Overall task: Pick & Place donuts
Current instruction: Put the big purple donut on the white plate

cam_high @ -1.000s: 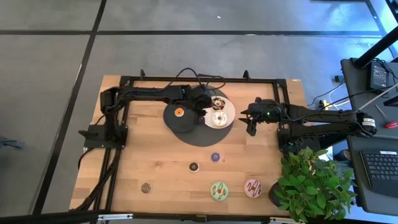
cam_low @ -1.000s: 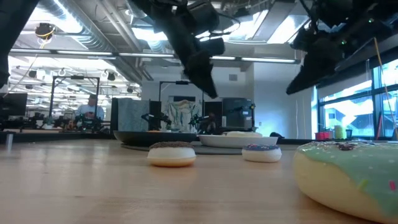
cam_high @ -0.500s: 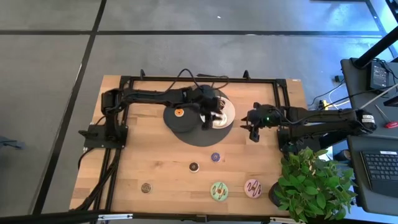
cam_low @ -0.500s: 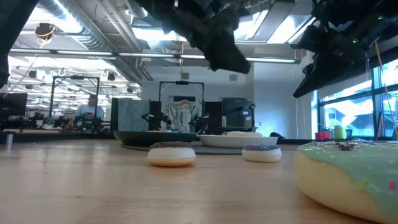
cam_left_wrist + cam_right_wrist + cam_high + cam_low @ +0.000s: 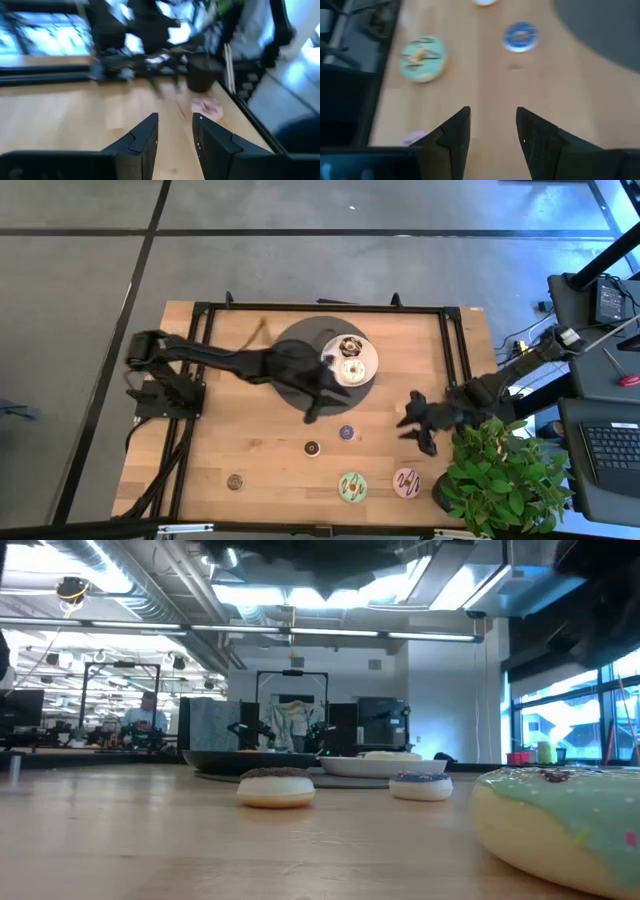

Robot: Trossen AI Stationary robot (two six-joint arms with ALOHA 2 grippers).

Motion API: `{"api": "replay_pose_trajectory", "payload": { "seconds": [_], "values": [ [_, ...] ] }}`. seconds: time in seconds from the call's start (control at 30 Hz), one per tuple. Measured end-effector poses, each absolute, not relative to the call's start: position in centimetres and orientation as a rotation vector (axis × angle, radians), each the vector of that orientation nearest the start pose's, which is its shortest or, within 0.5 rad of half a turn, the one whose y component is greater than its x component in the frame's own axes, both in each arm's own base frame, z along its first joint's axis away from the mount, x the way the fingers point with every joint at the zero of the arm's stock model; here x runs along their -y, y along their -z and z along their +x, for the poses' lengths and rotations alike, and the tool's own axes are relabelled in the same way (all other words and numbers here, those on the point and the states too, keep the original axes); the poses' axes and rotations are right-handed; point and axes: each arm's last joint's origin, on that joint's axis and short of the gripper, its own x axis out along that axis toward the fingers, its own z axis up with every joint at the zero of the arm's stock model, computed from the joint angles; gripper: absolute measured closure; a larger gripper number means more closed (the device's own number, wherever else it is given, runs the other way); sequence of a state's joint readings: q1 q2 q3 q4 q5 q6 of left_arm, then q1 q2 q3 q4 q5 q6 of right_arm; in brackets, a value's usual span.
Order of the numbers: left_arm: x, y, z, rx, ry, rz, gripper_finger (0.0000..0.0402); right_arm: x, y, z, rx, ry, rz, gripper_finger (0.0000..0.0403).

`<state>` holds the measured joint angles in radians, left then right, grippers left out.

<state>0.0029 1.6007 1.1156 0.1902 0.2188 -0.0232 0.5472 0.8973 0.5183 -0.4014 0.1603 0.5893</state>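
Left end effector (image 5: 312,415) sits over the near part of the grey mat (image 5: 300,345), fingers (image 5: 145,137) parted a little, nothing between them. Right end effector (image 5: 418,435) is over the right side of the bench beside the plant (image 5: 505,475), fingers (image 5: 455,132) apart, empty. Donuts: two on the white plate (image 5: 368,365), a chocolate one (image 5: 350,345) and a white one (image 5: 351,369). The rest are loose on the bench: purple mini (image 5: 346,432) between the two end effectors, brown mini (image 5: 311,448) just left of it, another brown one (image 5: 235,481) near the front left, green (image 5: 352,486) and pink (image 5: 406,481) along the front edge. Black plate mostly hidden under the left arm. Low view: green donut (image 5: 560,820) close up, two minis (image 5: 277,787) further back.
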Motion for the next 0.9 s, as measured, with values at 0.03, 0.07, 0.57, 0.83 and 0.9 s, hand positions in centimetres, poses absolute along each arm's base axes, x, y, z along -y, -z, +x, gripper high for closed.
{"api": "replay_pose_trajectory", "payload": {
  "seconds": [0.03, 0.07, 0.57, 0.83, 0.9],
  "values": [
    [0.5, -27.7, 35.4, -0.252, 0.187, -0.063, 0.0284, -9.3, -21.0, 15.1, -0.812, -0.155, 0.282, 0.0242],
    [0.5, -27.3, 34.3, -0.216, 0.172, -0.071, 0.0283, -10.1, -21.2, 15.2, -0.816, -0.169, 0.276, 0.0242],
    [0.9, -23.8, 24.9, -0.022, 0.104, -0.121, 0.0285, -18.6, -17.3, 17.8, -1.277, -0.106, 0.272, 0.0242],
    [0.8, -23.9, 24.9, -0.015, 0.095, -0.121, 0.0287, -18.6, -15.5, 18.6, -1.347, -0.031, 0.285, 0.0242],
    [0.8, -23.9, 24.9, -0.015, 0.094, -0.121, 0.0286, -18.7, -15.3, 18.6, -1.354, -0.038, 0.268, 0.0242]
  ]
}}
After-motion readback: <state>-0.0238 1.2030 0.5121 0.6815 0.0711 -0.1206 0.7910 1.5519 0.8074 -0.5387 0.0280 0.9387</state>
